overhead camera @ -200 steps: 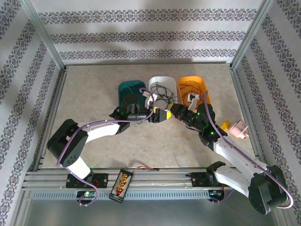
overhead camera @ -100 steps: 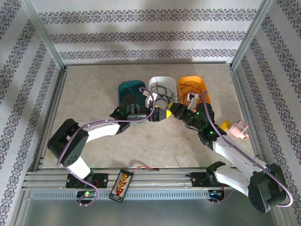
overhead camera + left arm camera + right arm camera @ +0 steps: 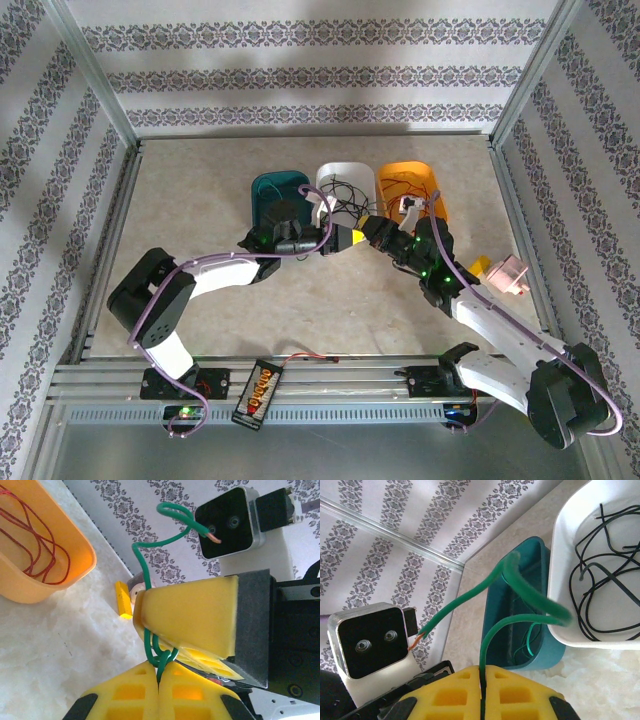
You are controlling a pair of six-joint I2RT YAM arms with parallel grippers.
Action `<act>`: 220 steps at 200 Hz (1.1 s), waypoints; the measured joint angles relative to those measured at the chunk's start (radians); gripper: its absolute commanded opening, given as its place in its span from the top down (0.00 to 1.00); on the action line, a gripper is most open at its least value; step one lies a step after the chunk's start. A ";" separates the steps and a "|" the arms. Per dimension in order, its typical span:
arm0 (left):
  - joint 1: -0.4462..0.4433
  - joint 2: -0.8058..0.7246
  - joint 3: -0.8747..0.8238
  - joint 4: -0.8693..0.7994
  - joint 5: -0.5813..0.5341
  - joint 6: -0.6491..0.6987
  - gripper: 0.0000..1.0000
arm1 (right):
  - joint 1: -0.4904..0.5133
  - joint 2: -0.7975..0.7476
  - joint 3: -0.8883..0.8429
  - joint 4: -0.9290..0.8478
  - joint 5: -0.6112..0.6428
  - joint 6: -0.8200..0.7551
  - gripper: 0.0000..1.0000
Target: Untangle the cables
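My left gripper [image 3: 159, 680] is pinched fully shut on the green cable [image 3: 159, 656]. My right gripper [image 3: 482, 685] is clamped tight on that same cable, just in front of the white tray [image 3: 560, 555]. Black cables [image 3: 592, 566] lie in that tray and red cables [image 3: 52, 542] in the orange tray [image 3: 30, 592]; the battery pack's [image 3: 258, 392] print is too small for me to read.
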 measured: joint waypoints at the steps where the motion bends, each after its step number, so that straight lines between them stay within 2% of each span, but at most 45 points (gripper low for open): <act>1: 0.000 -0.002 0.000 -0.002 0.000 0.002 1.00 | 0.000 0.000 0.000 0.000 0.000 -0.001 0.95; 23: -0.005 -0.043 0.000 -0.090 -0.007 0.061 1.00 | -0.017 -0.021 0.000 -0.028 -0.030 -0.010 0.95; 80: -0.011 -0.148 0.031 -0.329 -0.013 0.234 1.00 | -0.118 -0.057 0.030 -0.134 -0.261 -0.042 0.96; 134: -0.011 -0.193 0.038 -0.623 0.054 0.361 1.00 | -0.227 -0.052 0.076 -0.164 -0.195 -0.098 0.96; 149: -0.011 -0.200 0.038 -0.660 0.054 0.378 0.88 | -0.236 -0.051 0.078 -0.174 -0.193 -0.103 0.96; 157: -0.011 -0.204 0.038 -0.662 0.053 0.381 0.71 | -0.236 -0.051 0.080 -0.175 -0.195 -0.104 0.96; 168: -0.011 -0.207 0.036 -0.651 0.054 0.373 0.62 | -0.236 -0.050 0.083 -0.177 -0.202 -0.105 0.96; 180: -0.011 -0.208 0.028 -0.610 0.054 0.354 0.44 | -0.235 -0.049 0.085 -0.174 -0.212 -0.105 0.96; 206: -0.011 -0.197 -0.006 -0.433 0.053 0.250 0.26 | -0.213 -0.048 0.085 -0.164 -0.231 -0.103 0.96; 220: -0.011 -0.169 -0.010 -0.322 0.050 0.187 0.22 | -0.185 -0.048 0.085 -0.158 -0.238 -0.103 0.96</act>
